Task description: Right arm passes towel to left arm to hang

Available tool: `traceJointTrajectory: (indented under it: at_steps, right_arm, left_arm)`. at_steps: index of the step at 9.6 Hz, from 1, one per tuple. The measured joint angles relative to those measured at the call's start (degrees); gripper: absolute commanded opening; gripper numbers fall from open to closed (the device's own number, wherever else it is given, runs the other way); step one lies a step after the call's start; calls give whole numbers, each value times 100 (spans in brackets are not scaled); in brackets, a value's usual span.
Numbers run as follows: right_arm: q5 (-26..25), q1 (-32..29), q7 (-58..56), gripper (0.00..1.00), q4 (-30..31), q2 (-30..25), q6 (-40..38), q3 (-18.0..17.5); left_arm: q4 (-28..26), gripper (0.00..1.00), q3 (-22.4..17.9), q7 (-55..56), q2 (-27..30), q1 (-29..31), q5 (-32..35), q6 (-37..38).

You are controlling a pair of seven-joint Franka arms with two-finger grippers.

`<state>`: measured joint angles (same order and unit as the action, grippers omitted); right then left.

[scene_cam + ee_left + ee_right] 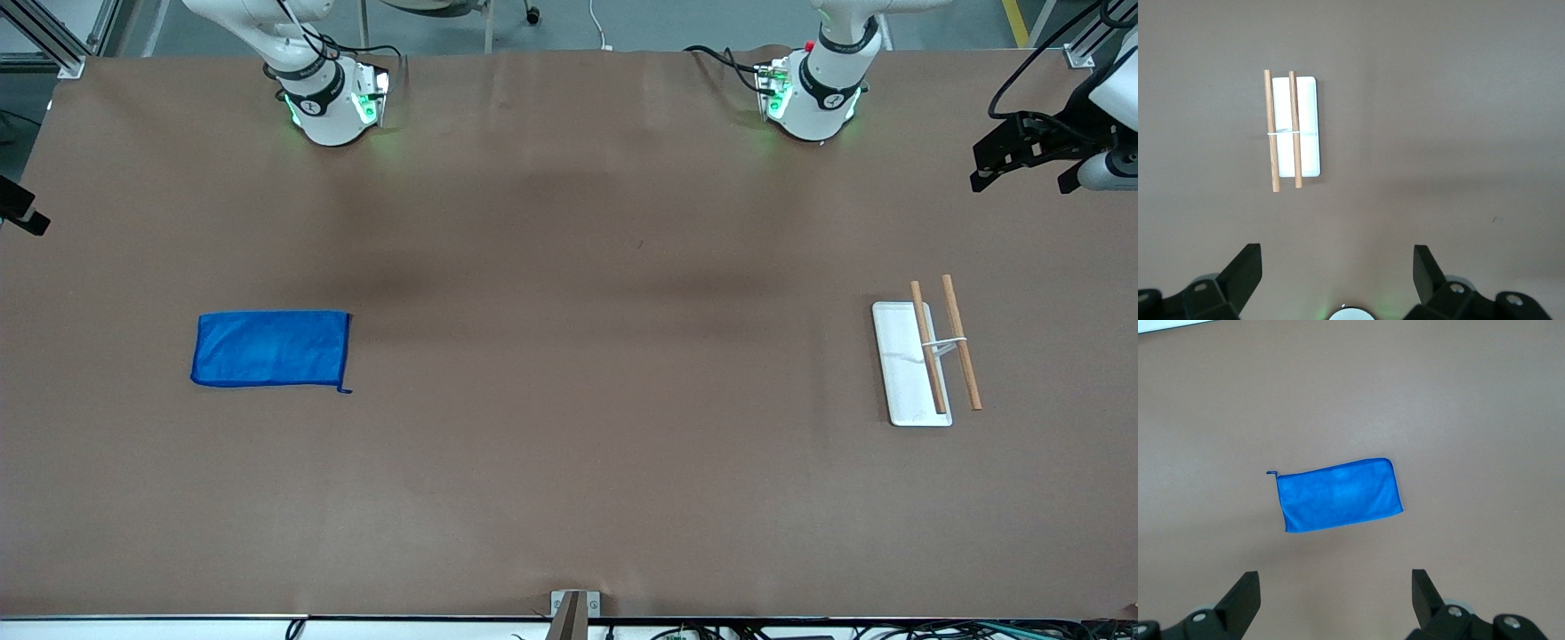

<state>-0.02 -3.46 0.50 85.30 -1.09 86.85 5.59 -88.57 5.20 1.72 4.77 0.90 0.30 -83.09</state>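
Note:
The blue towel [270, 348] lies flat and folded on the brown table toward the right arm's end; its small corner loop points toward the front camera. It also shows in the right wrist view [1338, 495]. My right gripper [1335, 587] is open and empty, high over the table beside the towel; only a black part of it shows at the front view's edge. My left gripper [1022, 173] is open and empty, held high at the left arm's end; in the left wrist view [1338, 267] it looks down on the rack.
A small hanging rack stands toward the left arm's end: a white base plate [900, 373] carrying two parallel wooden bars [961, 341], also in the left wrist view [1295, 129]. The brown table [578, 400] stretches bare between towel and rack.

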Motion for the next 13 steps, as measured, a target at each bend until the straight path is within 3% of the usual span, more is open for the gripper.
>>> traceJointTrajectory:
  at_steps: [6,9,13]
  right_arm:
    - [0,0,-2,100,1,17,-16,1]
    - [0,-1,-140,100,292,361,94,16]
    - [-4,3,-650,100,1995,990,2415,19]
  left_arm:
    - [1,100,7,21,-7,3,0,30]
    - [4,100,3,25,-7,12,0,30]
    - [6,100,13,25,-11,10,0,31]
